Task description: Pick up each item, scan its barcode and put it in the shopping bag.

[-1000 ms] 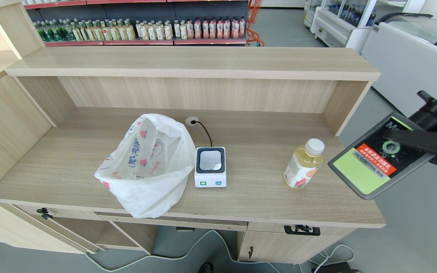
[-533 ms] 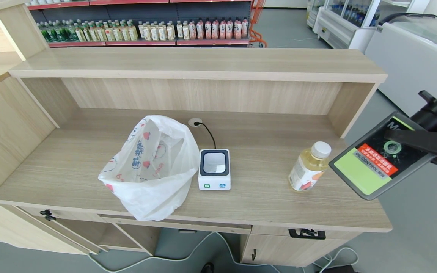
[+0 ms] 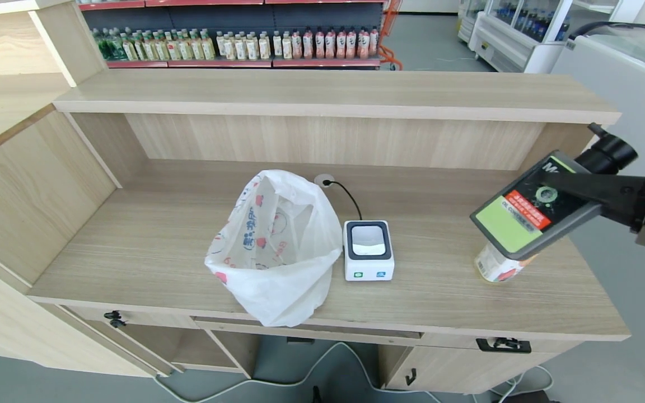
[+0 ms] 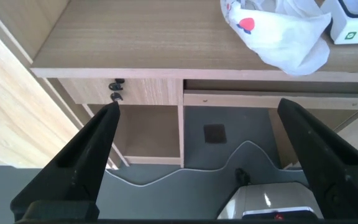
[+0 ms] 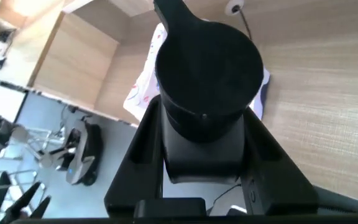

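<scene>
My right gripper (image 3: 549, 193) is shut on a flat black tube (image 3: 504, 224) with a green and red label and a round black cap (image 5: 207, 68). I hold it tilted above the counter's right end. Behind and below the tube stands a bottle of yellow drink (image 3: 496, 267), mostly hidden. A white scanner (image 3: 368, 249) sits mid-counter, and an open white shopping bag (image 3: 275, 246) stands just left of it. My left gripper (image 4: 197, 155) is open and empty, above counter height in front of the counter's front edge.
The wooden counter (image 3: 149, 246) has a raised back shelf (image 3: 328, 92) and side walls. The scanner's black cable (image 3: 347, 196) runs to a hole at the back. Keys hang from drawer locks (image 3: 503, 344) under the front edge. Freezers stand to the right.
The head camera has shifted, so the counter sits further right in the picture. The held tube now overlaps the bottle, which stood clear to its left before.
</scene>
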`<state>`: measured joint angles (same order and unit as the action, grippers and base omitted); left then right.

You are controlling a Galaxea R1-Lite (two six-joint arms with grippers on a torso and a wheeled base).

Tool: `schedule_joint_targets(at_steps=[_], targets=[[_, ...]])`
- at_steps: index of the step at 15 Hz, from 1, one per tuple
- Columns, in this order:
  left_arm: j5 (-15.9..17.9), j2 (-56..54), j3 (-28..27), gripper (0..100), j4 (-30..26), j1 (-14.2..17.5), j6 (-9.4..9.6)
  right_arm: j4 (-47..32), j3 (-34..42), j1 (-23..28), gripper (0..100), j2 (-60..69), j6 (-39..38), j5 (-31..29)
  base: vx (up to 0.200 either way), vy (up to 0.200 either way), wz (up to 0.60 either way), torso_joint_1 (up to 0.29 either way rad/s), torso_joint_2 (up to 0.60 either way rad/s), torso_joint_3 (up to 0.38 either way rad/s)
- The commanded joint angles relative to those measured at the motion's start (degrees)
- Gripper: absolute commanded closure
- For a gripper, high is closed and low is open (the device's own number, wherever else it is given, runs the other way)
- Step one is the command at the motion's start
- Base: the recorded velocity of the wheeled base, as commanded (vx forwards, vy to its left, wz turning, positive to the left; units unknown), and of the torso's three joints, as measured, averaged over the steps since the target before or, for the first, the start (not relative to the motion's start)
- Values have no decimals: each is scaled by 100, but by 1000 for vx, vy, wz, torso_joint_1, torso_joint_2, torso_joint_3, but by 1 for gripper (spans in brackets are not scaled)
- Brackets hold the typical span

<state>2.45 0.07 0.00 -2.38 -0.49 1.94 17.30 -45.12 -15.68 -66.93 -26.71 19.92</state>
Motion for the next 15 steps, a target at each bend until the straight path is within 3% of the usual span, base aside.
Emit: schedule_joint_targets(at_steps=[1,6,15], targets=[[1,-7,0,0,0,-4,0,265,-498,3,100,-1156,43,-770,0,200,0,2,2,-2],[1,1,0,0,0,-4,8,300,-920,-32,100,-2035,-10,-1043,0,200,0,4,2,0],[1,1,0,0,0,-4,0,1452,-876,-58,100,-3388,17,-1069,0,0,0,0,0,0]])
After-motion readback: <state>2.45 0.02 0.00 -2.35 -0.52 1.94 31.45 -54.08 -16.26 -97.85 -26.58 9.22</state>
